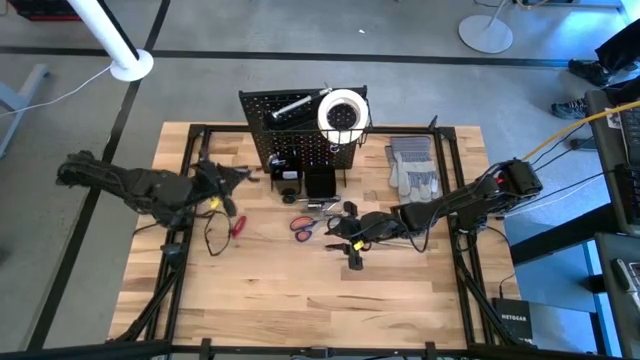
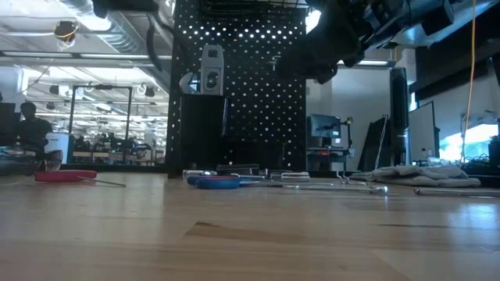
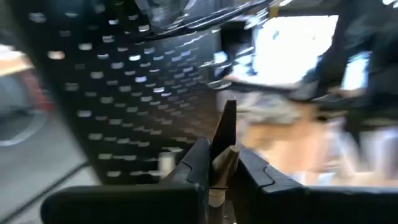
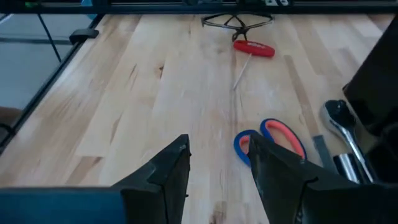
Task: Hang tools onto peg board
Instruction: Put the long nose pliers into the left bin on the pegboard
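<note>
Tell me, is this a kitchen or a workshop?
Probably a workshop or robot lab. A black peg board for hanging tools stands on a wooden table, scissors lie nearby, and the low view shows a big room with desks and screens behind.

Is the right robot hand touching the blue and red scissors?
Apart. The right wrist view shows the right gripper open above bare wood, with the scissors lying beyond its fingers.
</note>
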Available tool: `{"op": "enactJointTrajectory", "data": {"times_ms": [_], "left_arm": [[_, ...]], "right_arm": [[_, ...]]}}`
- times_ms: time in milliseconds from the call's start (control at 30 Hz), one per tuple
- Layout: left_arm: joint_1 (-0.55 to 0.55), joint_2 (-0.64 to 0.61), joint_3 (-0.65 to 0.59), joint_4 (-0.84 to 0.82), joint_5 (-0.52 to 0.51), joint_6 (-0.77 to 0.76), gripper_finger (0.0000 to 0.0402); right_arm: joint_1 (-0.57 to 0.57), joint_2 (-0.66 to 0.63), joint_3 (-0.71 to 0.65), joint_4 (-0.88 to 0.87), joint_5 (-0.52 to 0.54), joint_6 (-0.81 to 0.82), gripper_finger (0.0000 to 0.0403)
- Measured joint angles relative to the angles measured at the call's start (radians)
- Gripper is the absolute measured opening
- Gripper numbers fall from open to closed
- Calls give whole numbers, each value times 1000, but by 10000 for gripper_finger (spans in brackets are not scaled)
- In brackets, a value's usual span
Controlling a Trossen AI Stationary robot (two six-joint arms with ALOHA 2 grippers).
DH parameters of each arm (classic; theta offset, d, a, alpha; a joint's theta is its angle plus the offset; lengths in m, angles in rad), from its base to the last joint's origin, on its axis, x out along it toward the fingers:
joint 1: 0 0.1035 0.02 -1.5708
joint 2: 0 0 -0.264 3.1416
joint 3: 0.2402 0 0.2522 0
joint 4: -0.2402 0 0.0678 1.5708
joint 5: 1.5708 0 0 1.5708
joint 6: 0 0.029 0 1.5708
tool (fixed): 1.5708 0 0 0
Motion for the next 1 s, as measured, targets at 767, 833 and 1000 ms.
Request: {"op": "enactJointTrajectory", "data": {"times_ms": [767, 833, 1000], "left_arm": [[476, 301, -1, 209, 526, 21, 20], [487, 329, -1, 206, 529, 21, 20], [496, 411, -1, 202, 528, 33, 20]], "right_arm": [[1, 23, 0, -9, 37, 20, 166], [1, 25, -1, -21, 35, 21, 166], [1, 27, -1, -20, 34, 24, 166]]}}
